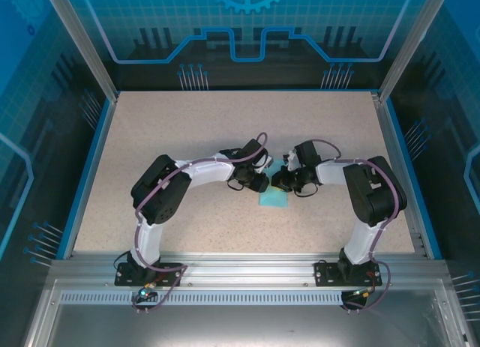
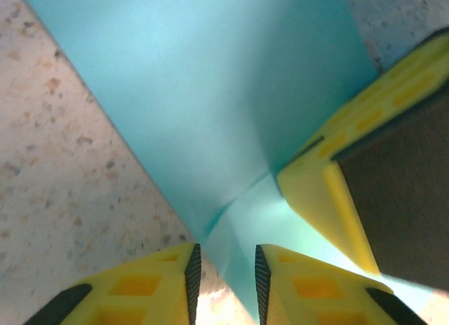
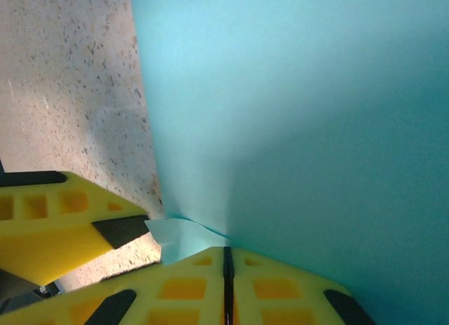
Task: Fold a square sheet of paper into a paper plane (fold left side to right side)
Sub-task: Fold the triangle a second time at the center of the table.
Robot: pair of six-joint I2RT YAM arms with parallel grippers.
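The light-blue sheet of paper (image 1: 274, 200) lies mid-table between both grippers; it shows as a small, partly covered patch from above. My left gripper (image 1: 259, 182) sits at its left edge, jaws slightly apart (image 2: 224, 276), with a raised, creased strip of the paper (image 2: 210, 93) running through the gap unpinched. My right gripper (image 1: 285, 182) is shut (image 3: 226, 258) at the edge of the paper (image 3: 302, 128), and a pale flap pokes out beside its tips. One right finger (image 2: 330, 191) rests against the sheet. A left finger (image 3: 63, 220) moves low over the table nearby. The paper plane is out of view.
The speckled beige tabletop (image 1: 187, 130) is bounded by a blue rim (image 1: 86, 174) and transparent walls. An aluminium rail (image 1: 240, 268) holding both arm bases runs along the near edge. Both arms bend inward toward the middle.
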